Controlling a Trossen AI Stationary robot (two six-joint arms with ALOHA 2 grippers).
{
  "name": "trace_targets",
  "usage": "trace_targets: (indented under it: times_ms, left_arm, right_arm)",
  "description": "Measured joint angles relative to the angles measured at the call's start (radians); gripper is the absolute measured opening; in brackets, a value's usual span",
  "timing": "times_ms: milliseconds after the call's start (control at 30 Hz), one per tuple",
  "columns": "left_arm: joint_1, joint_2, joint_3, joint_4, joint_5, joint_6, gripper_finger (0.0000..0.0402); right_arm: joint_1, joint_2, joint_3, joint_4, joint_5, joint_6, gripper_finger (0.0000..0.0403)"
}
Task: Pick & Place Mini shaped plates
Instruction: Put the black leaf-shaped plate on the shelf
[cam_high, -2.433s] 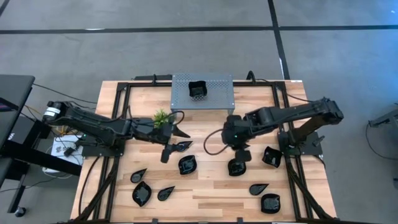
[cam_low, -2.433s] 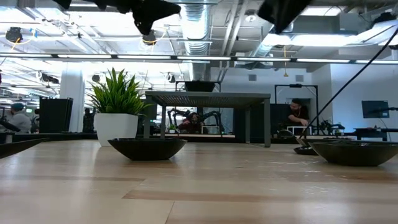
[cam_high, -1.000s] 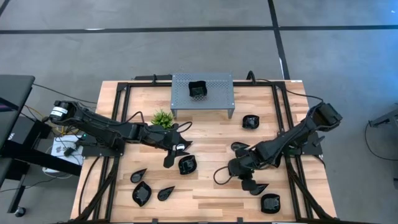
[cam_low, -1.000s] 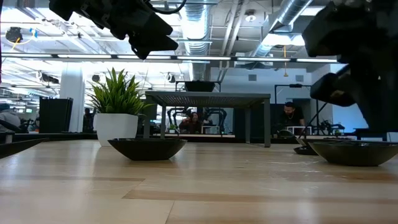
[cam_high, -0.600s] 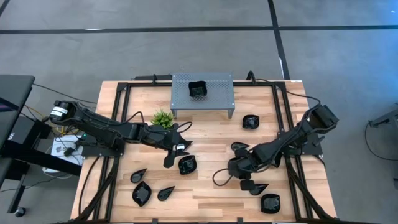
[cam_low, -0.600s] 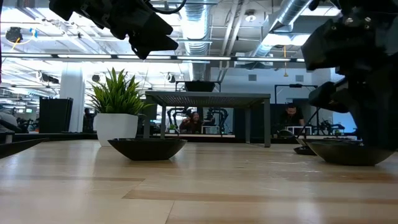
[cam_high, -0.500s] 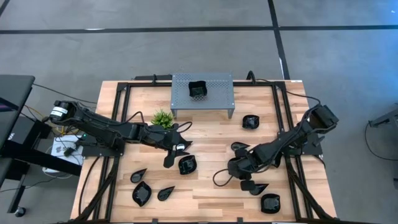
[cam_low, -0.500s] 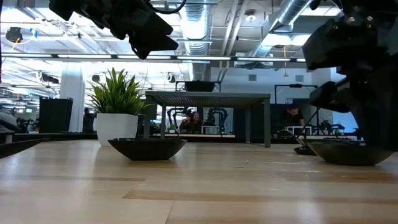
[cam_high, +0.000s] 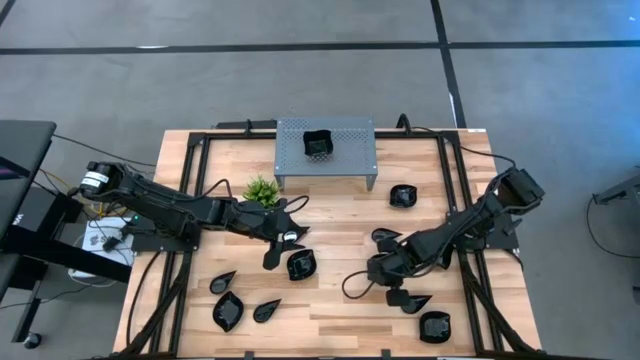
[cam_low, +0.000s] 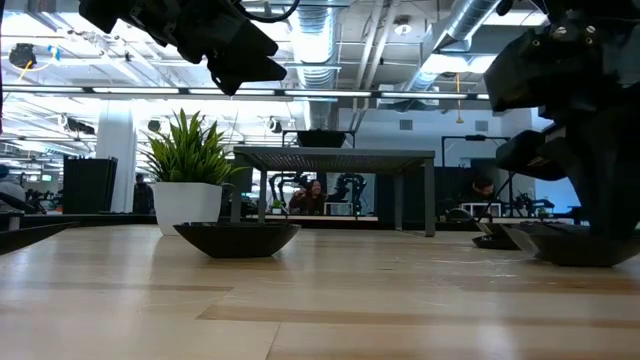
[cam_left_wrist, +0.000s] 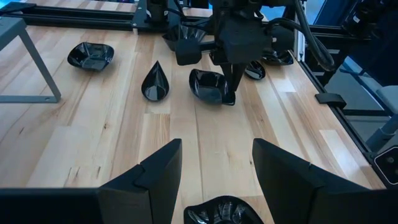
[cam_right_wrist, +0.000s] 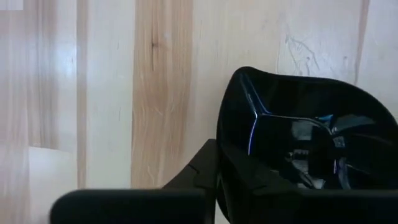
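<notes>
Right gripper down at the wooden table, right of centre, fingers pinching the rim of a glossy black mini plate that sits on the boards; seen from the left wrist as the far gripper planted on the edge of that plate. Left gripper hovering left of centre, fingers spread and holding nothing, directly over a wavy-rimmed plate. Teardrop plate just beyond the right gripper, squarish plate farther off toward the grey perforated stand, which carries one more plate. Three leaf and teardrop plates grouped near the front left, another squarish plate at the front right. Small green plant beside the stand's left leg.
</notes>
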Motion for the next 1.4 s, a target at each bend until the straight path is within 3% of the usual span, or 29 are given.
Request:
trace_targets:
  times_ms: [400,700,767,1000,1167,1400]
  left_arm:
    - [0.0,0.0,0.0,0.002,0.0,0.0,0.0198]
    - [-0.001,0.0,0.0,0.004,0.0,0.0,0.0198]
    - [-0.001,0.0,0.0,0.004,0.0,0.0,0.0198]
    - [-0.001,0.0,0.0,0.008,0.0,0.0,0.0198]
    - [-0.001,0.0,0.0,0.008,0.0,0.0,0.0198]
    - [-0.001,0.0,0.0,0.008,0.0,0.0,0.0198]
  right_arm:
    - [0.0,-0.002,0.118,-0.015,0.006,-0.04,0.0001]
    - [0.0,-0.003,0.261,-0.183,0.168,-0.211,0.0]
    - [0.0,-0.003,0.302,-0.245,0.232,-0.272,0.0]
    - [-0.03,-0.003,0.491,-0.424,0.623,-0.616,0.0]
    - [-0.155,-0.009,0.559,-0.45,0.679,-0.915,0.0]
    - [-0.498,-0.04,0.559,-0.484,0.651,-1.041,0.0]
